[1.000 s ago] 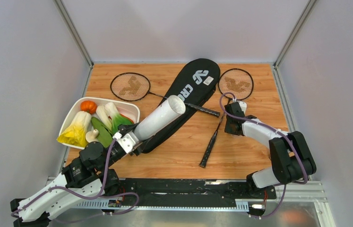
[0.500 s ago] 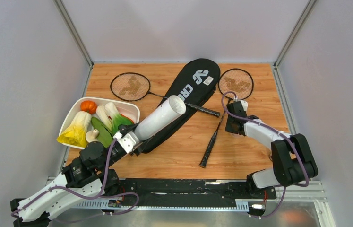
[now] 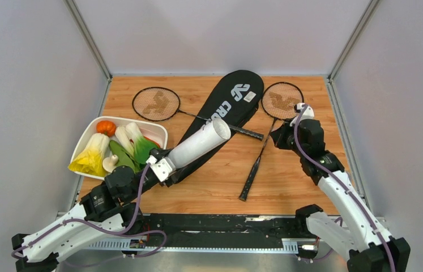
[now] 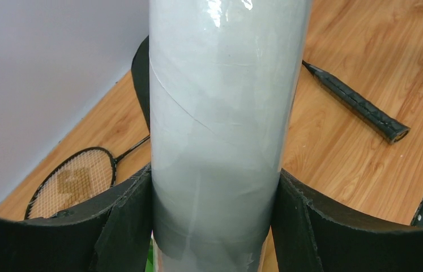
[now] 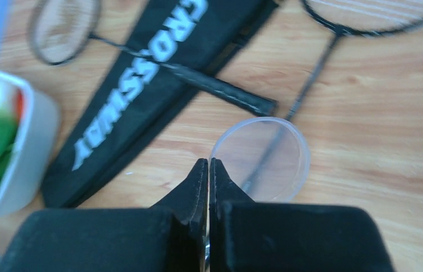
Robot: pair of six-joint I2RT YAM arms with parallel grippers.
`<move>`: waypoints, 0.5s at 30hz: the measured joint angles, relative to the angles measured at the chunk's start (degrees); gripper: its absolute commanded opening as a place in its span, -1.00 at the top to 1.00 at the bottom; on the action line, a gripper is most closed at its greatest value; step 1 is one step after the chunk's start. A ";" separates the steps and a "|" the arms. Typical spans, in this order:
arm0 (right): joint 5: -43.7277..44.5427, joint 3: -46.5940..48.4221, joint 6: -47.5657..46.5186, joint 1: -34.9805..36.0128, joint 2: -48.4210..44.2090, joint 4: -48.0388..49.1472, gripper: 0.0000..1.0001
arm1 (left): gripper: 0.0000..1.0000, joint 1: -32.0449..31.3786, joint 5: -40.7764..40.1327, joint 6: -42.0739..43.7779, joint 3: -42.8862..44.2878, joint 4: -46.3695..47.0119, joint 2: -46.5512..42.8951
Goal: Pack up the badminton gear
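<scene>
My left gripper (image 3: 161, 168) clamps the white tube (image 3: 197, 144) near its base, with the open mouth tilted toward my right gripper (image 5: 209, 170). That one is pinched shut on the rim of a clear lid (image 5: 260, 153), near the mouth on its right.

tube (image 4: 220, 113) top cut off, bag (image 3: 237, 96) partly hid. under tube

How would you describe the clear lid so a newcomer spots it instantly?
On the right half of the wooden table, find the right gripper, over the shaft of the right-hand racket. The lid sticks out from its shut jaws, pinched by the rim. It is the only see-through disc: the shaft shows through it.
</scene>
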 measured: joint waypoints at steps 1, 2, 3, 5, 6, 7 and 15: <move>-3.23 0.63 -0.50 -0.02 -1.49 0.02 1.00 | -0.10 0.00 0.31 0.09 0.00 -0.04 0.20; -5.75 1.31 -0.79 -0.02 -2.64 0.07 1.00 | -0.11 0.00 0.63 0.17 0.00 -0.07 0.39; -8.39 2.08 -1.01 -0.02 -3.72 0.13 1.00 | -0.11 0.00 0.96 0.28 0.00 -0.09 0.63; -15.50 4.52 -1.40 -0.02 -5.84 1.16 1.00 | -0.11 0.00 1.55 0.37 0.00 -0.20 1.22; -17.29 5.27 -1.49 -0.02 -6.97 1.60 1.00 | -0.11 0.00 1.97 0.48 0.00 -0.28 1.60; -20.92 6.58 -1.51 -0.02 -8.04 2.47 1.00 | -0.11 0.00 2.27 0.57 0.00 -0.44 2.05; -41.11 14.80 -0.39 0.02 -10.84 9.75 1.00 | -0.11 0.00 5.03 1.42 0.17 -2.93 6.88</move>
